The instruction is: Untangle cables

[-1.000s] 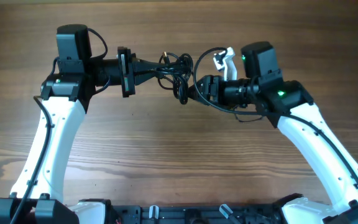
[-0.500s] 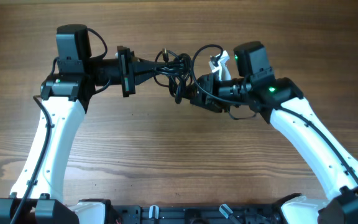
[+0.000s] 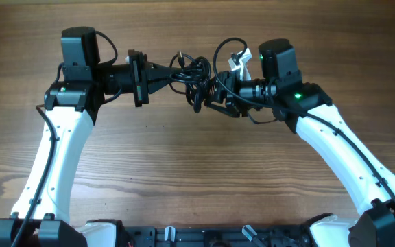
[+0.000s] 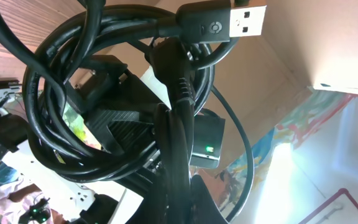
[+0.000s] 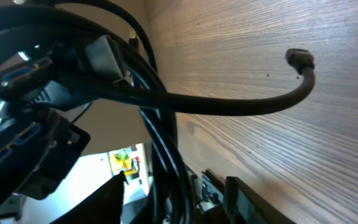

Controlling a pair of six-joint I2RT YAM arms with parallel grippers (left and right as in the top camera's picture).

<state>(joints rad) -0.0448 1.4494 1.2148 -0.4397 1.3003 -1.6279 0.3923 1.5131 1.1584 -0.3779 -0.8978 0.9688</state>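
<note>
So the cables [image 3: 196, 77] are one knotted black bundle strung between the two arms, over the far middle of the wooden table [image 3: 184, 165]; the left gripper [image 3: 169, 73] is clamped tight on the bundle's left side, and its wrist view shows coiled loops with a USB plug [image 4: 229, 22] sticking out on top. The right gripper [image 3: 210, 92] has its fingers [image 5: 118, 199] apart with a few strands running between them, nothing pinched as far as I can see; one loose end with a small plug [image 5: 299, 60] arcs out over the wood.
</note>
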